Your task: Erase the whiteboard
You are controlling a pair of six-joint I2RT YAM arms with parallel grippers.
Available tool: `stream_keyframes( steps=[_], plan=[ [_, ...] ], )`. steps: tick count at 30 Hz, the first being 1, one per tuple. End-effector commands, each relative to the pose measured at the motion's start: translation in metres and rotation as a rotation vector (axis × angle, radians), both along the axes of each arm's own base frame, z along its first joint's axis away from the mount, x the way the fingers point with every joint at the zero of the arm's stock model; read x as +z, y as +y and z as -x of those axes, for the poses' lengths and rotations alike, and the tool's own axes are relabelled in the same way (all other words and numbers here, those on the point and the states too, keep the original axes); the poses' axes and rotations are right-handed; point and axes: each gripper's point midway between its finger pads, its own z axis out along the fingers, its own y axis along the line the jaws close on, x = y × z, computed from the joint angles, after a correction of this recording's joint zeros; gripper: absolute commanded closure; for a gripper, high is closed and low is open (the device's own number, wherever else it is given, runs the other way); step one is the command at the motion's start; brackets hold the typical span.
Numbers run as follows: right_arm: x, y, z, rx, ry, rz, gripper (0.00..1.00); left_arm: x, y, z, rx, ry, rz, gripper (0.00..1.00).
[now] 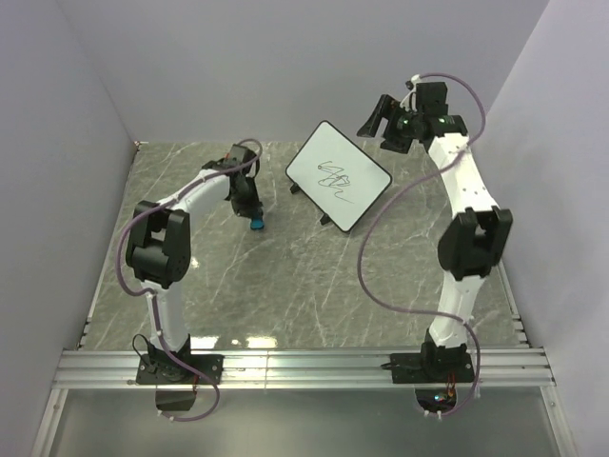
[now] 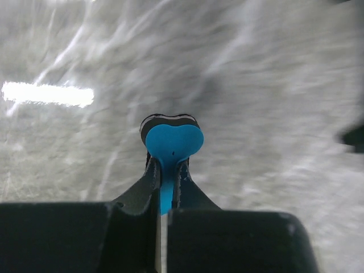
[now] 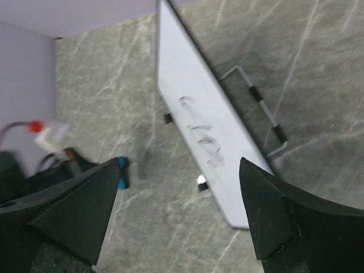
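The whiteboard (image 1: 339,176) stands tilted on the marble table, far centre, with black scribbles on its face. In the right wrist view the whiteboard (image 3: 199,114) runs diagonally, its marks blurred. A small blue eraser (image 1: 255,225) is just above the table surface left of the board, and my left gripper (image 1: 253,217) is shut on it. The left wrist view shows the eraser (image 2: 173,142) pinched by its thin blue tab between the fingers of the left gripper (image 2: 166,170). My right gripper (image 1: 381,119) hovers open above the board's far right corner. Nothing sits in the right gripper (image 3: 180,165).
A wire stand (image 3: 259,108) props the board from behind. Lilac walls (image 1: 86,114) close in the left, back and right sides. An aluminium rail (image 1: 304,367) carrying both arm bases runs along the near edge.
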Motion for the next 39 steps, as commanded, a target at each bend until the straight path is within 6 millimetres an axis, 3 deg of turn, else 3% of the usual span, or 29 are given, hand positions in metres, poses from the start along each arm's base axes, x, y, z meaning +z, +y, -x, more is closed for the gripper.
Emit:
stream_keyframes(
  steps=[1,3,4,7,12,17,20,23,29,32,39],
  plan=[
    [-0.01,-0.012,-0.021,0.01,0.017,0.04,0.09,0.067,-0.026,-0.014,-0.079,-0.116,0.077,1.0],
    [-0.02,-0.019,-0.031,-0.011,0.033,0.069,0.09,0.083,-0.033,-0.014,-0.094,-0.136,0.094,1.0],
    [-0.036,-0.019,-0.036,-0.013,0.059,0.069,0.09,0.092,-0.035,-0.012,-0.101,-0.153,0.107,1.0],
    [-0.056,-0.016,-0.044,0.0,0.08,0.059,0.1,0.101,-0.04,-0.001,-0.12,-0.17,0.123,1.0],
    [-0.082,0.003,-0.042,0.047,0.12,0.015,0.12,0.09,-0.032,0.016,-0.123,-0.148,0.098,1.0],
    [-0.1,0.032,-0.027,0.095,0.149,0.04,0.18,0.085,-0.033,0.014,-0.136,-0.144,0.094,1.0],
    [-0.11,0.038,-0.017,0.098,0.173,0.055,0.29,0.087,-0.037,0.007,-0.144,-0.149,0.1,1.0],
    [-0.122,0.04,-0.007,0.106,0.202,0.065,0.51,0.091,-0.041,-0.002,-0.152,-0.158,0.108,1.0],
    [-0.135,0.037,0.01,0.13,0.235,0.089,0.8,0.095,-0.049,-0.016,-0.162,-0.172,0.123,1.0],
    [-0.138,0.037,0.019,0.146,0.241,0.083,0.99,0.094,-0.053,-0.023,-0.165,-0.178,0.131,1.0],
    [-0.15,0.069,0.053,0.245,0.273,0.02,1.0,0.099,-0.063,-0.037,-0.169,-0.198,0.157,1.0]
  ],
)
